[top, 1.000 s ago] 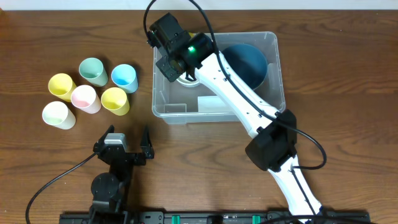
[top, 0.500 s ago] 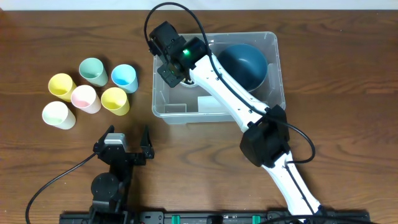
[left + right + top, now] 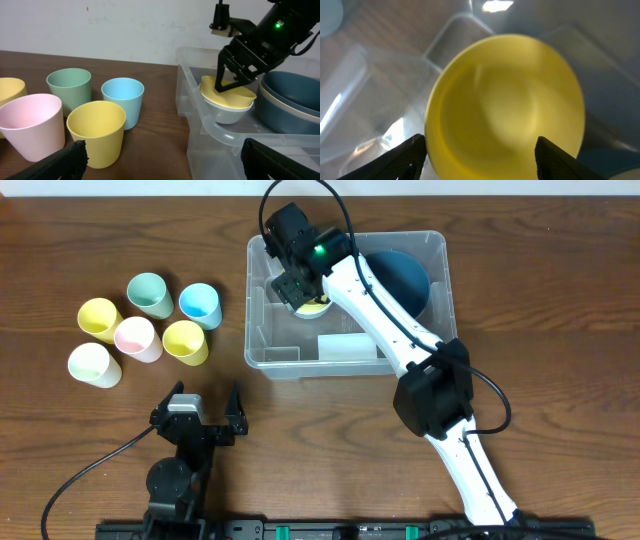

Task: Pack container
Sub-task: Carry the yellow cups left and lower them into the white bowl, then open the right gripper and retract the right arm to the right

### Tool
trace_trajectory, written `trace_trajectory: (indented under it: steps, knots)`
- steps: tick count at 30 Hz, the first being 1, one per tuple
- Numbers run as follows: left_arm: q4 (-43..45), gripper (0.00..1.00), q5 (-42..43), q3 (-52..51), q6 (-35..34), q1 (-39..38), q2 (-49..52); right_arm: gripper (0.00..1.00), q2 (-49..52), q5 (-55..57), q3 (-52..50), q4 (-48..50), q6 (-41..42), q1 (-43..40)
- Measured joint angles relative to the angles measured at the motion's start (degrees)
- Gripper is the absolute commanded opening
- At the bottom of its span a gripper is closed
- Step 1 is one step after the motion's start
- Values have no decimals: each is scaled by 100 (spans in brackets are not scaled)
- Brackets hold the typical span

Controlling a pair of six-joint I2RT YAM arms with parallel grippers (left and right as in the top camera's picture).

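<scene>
The container [image 3: 256, 340] is a clear plastic bin at the back centre of the table. Inside it a yellow bowl [image 3: 318, 304] rests in a white bowl [image 3: 230, 114], with large blue bowls [image 3: 405, 280] to their right. My right gripper [image 3: 298, 285] hovers just over the yellow bowl [image 3: 505, 110], its fingers spread to either side of the rim, nothing clamped. In the left wrist view its fingers [image 3: 225, 75] hang at the yellow bowl's [image 3: 227, 95] edge. My left gripper [image 3: 200, 398] sits open near the front edge, holding nothing.
Several plastic cups stand left of the container: green [image 3: 150, 294], blue [image 3: 200, 305], yellow [image 3: 100, 318], pink [image 3: 137, 338], yellow [image 3: 186, 342], white [image 3: 93, 364]. A pale label [image 3: 345, 346] lies on the container's floor. The right arm reaches across the container from the front right.
My right gripper has shifted to the right inside the container and opened, and the yellow bowl now sits in the white bowl. The left arm has not moved.
</scene>
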Motion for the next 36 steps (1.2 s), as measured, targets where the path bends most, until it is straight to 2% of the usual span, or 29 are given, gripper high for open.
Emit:
trace_trajectory:
  steps: [4, 8, 16, 19, 22, 30, 36]
  knots:
    - [0, 98, 0, 0, 0, 0, 0, 73, -50, -227, 87, -319, 0, 26]
    - [2, 98, 2, 0, 0, 0, 0, 80, -446, -330, 317, -708, 24, 74]
    - [0, 98, 0, 0, 0, 0, 0, 99, -2723, -103, 752, -1027, 20, -214]
    - [0, 98, 0, 0, 0, 0, 0, 99, -3421, 144, 887, -1255, 44, -769]
    - [0, 98, 0, 0, 0, 0, 0, 99, -3665, 297, 935, -1388, 212, -1622]
    - [0, 98, 0, 0, 0, 0, 0, 99, -2977, 415, 691, -1930, 1517, -3947]
    - [0, 98, 0, 0, 0, 0, 0, 99, -2693, 428, 656, -2437, 2221, -4959]
